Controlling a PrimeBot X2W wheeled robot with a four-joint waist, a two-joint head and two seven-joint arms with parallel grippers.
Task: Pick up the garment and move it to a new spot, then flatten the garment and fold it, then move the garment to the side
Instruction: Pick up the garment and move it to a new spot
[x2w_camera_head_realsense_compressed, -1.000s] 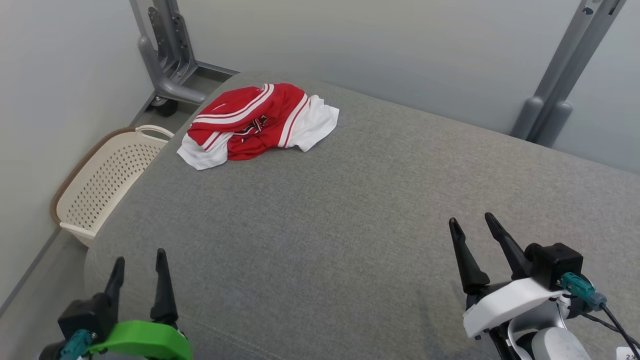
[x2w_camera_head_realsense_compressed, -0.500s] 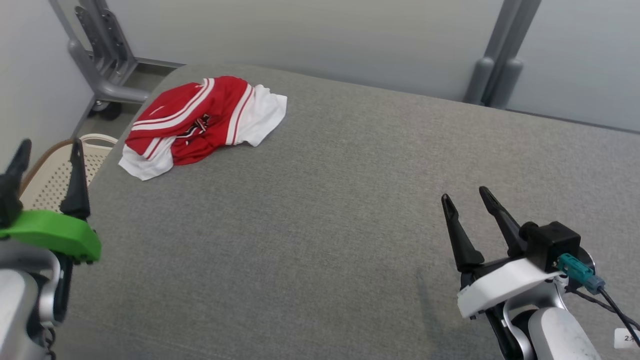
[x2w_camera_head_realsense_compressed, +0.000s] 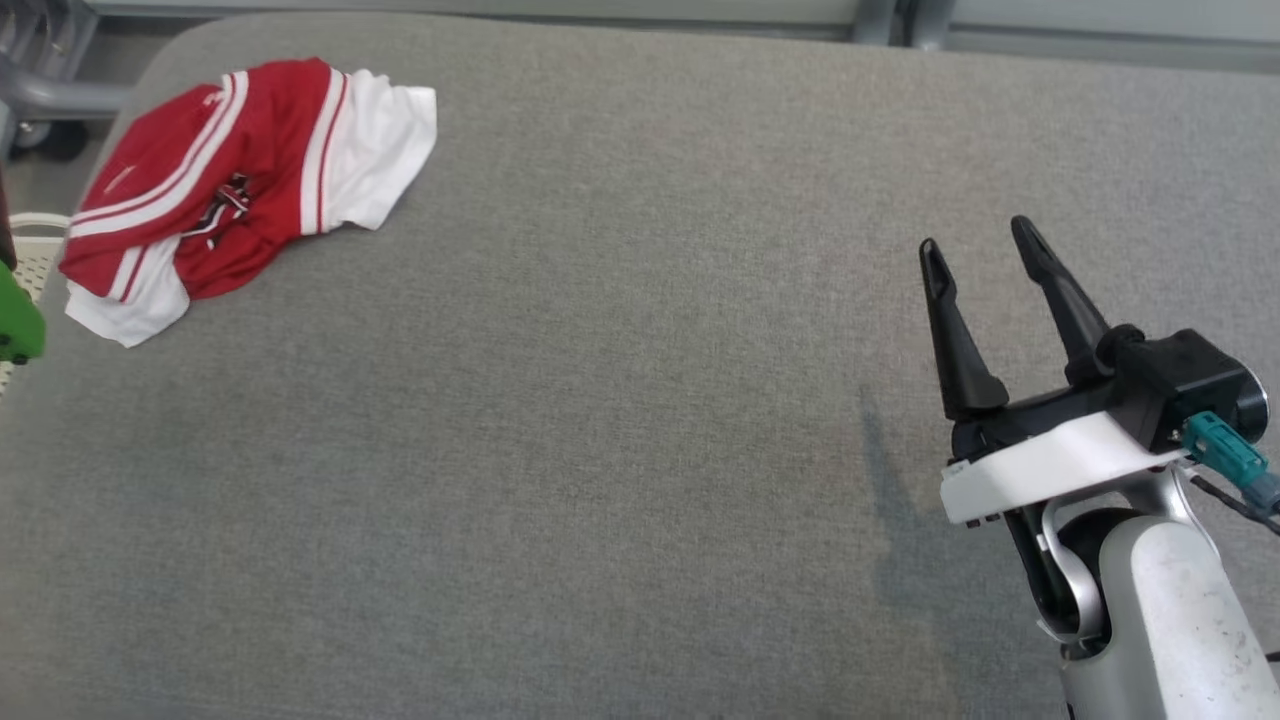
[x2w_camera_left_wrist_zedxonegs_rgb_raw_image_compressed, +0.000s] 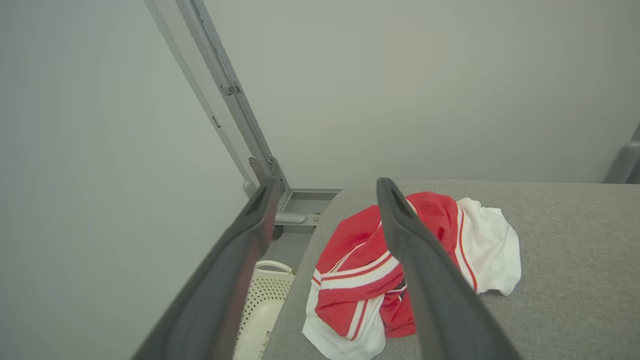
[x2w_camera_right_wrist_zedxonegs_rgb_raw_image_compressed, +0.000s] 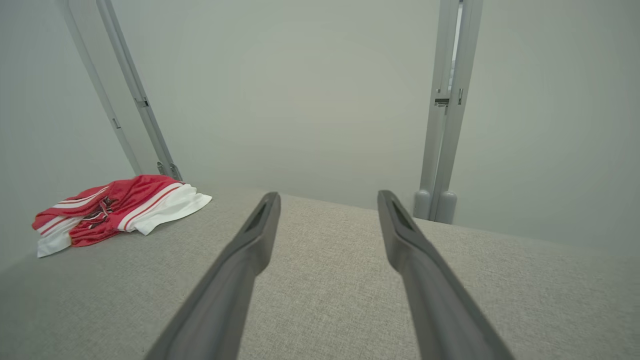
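Left gripper: fingers spread wide, nothing between them. It points at the garment from short of it, no contact.

Right gripper: fingers also spread wide and empty, well apart from the garment, over bare table.

Garment: red with white stripes and white panels, crumpled in a heap, not flattened. It sits on the table close to a rounded corner.

Writing: a dark emblem shows in the folds of the garment, too small and creased to read. No other label is legible.

Surface: grey woven fabric over the whole table top, with a faint shadow just beside the right gripper.

Room:
- A cream perforated basket stands on the floor below the table edge, just beside the garment.
- A grey metal post rises behind the garment, its foot on the floor near that corner.
- A second post stands at the back edge, well apart from the garment.
- The walls are plain pale grey.
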